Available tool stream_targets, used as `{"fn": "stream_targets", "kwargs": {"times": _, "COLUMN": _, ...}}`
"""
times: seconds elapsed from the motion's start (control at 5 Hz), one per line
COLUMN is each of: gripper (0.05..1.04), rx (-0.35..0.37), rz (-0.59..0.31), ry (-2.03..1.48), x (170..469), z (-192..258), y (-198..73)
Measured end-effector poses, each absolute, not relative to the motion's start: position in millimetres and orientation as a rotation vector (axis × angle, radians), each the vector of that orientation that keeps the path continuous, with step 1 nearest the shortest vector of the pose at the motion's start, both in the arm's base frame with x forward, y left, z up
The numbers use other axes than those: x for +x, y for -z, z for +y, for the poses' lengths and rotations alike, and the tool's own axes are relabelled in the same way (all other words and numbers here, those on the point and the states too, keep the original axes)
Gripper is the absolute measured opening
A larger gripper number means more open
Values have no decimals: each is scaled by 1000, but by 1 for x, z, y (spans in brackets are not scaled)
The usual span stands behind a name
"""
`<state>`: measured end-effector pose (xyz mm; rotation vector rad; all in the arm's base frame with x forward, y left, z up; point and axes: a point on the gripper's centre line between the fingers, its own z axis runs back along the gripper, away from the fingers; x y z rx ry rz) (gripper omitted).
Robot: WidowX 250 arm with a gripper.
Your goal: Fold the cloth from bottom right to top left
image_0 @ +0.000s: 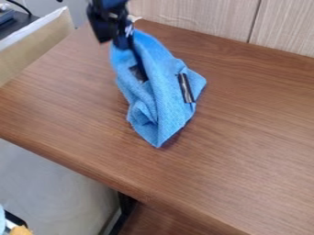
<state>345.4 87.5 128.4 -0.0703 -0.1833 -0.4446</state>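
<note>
The jaws of the black gripper point(124, 41) are at the upper left of the camera view, at the top of the light-blue, textured cloth point(162, 98). Whether they are open, closed or gripping the cloth cannot be told. Two narrow dark pieces show among the folds, one left of the middle and one, with a pale stripe, towards the right; whether they belong to the gripper or the cloth is unclear.

The cloth is left of the middle of the surface, bunched and creased, its top high beside the gripper, its lower end tapering to a point towards the front edge. One corner juts right, and a soft shadow lies beside the lower point.

The surface point(245, 137) is brown wood with long grain and a rounded front edge. Behind it stands a pale wood-grain wall point(190, 13) with a dark upright seam. At the upper left, beyond the surface, is a beige panel point(36, 48) with a white top edge, next to a dark object point(7, 14) and a thin black cable point(20, 6). Below the front edge are a large grey shape point(52, 188) and a brown wooden board point(162, 222).

The arm enters from the top edge, left of centre, the gripper hanging downward and slightly tilted.
</note>
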Motion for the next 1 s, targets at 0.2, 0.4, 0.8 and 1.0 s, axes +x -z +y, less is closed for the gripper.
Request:
{"fn": "stream_targets", "kwargs": {"times": 0.2, "gripper": 1000, "rx": -61, "rz": -224, "ry": 454, "x": 343, "z": 85, "y": -151}}
{"fn": "stream_targets", "kwargs": {"times": 0.4, "gripper": 1000, "rx": -58, "rz": -269, "ry": 466, "x": 338, "z": 80, "y": -171}}
{"fn": "stream_targets", "kwargs": {"times": 0.8, "gripper": 1000, "rx": -76, "rz": -303, "ry": 462, "x": 331, "z": 82, "y": -186}}
{"fn": "stream_targets", "kwargs": {"times": 1.0, "gripper": 1000, "rx": -75, "rz": -303, "ry": 462, "x": 331, "z": 83, "y": -186}}
